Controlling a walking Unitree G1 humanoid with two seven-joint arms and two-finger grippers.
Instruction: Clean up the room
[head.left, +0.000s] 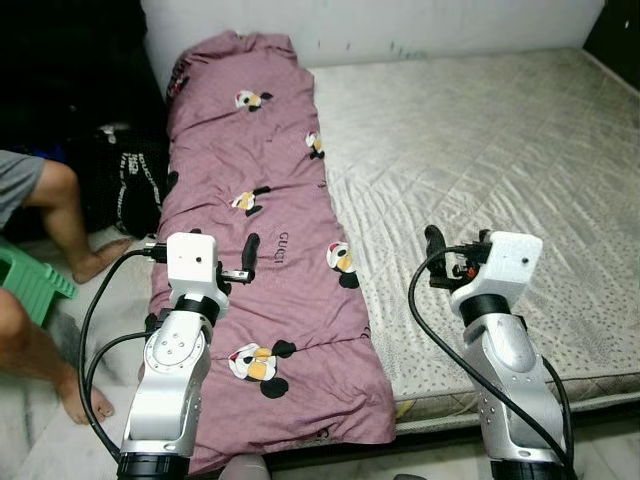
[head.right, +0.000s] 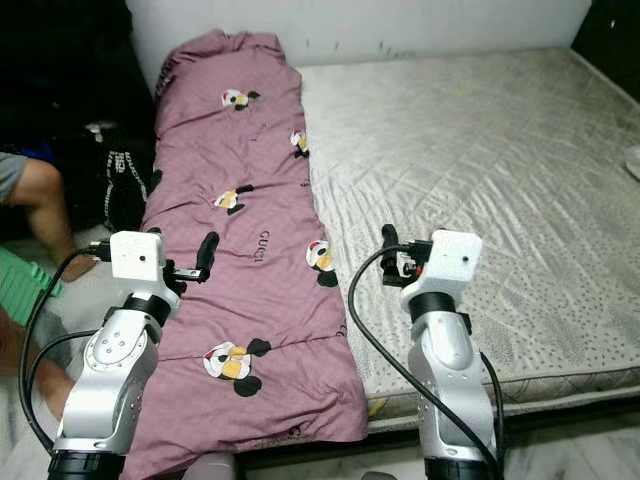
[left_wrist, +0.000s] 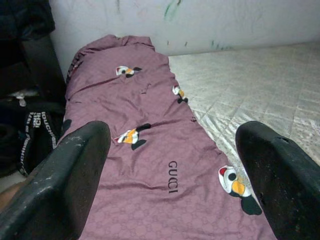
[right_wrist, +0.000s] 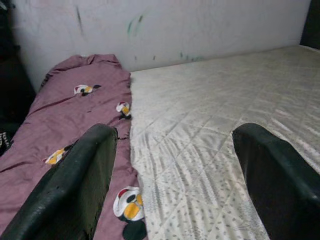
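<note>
Spanning most of the head views: bare quilted mattress (head.left: 480, 160), running from 6 o'clock up to the white wall (head.left: 400, 25) at 12. Purple quilt (head.left: 260, 250) with cartoon prints and a GUCCI logo lies lengthwise along the mattress's left side, 12 to 6 o'clock, near end draped over the mattress front edge, left side hanging off toward the floor. Both silver arms are raised at the bottom of the head views. Left gripper (left_wrist: 170, 165) sits at 9 o'clock, above the quilt's near half; wrist view shows both black fingers (left_wrist: 65, 180) spread wide with quilt visible between them, released, nothing held. Right gripper (right_wrist: 172, 175) sits at 3 o'clock over bare mattress just beside the quilt's right edge; its fingers (right_wrist: 75, 185) are likewise spread, released, gripping nothing. At 9 o'clock a person's bare legs (head.left: 60, 215) with feet on the floor, next to a green stool (head.left: 35, 282). Behind them, against the quilt's left edge, a dark bag (head.left: 130, 180) with white lettering. Scuffs and green marks on the wall in the wrist views.
</note>
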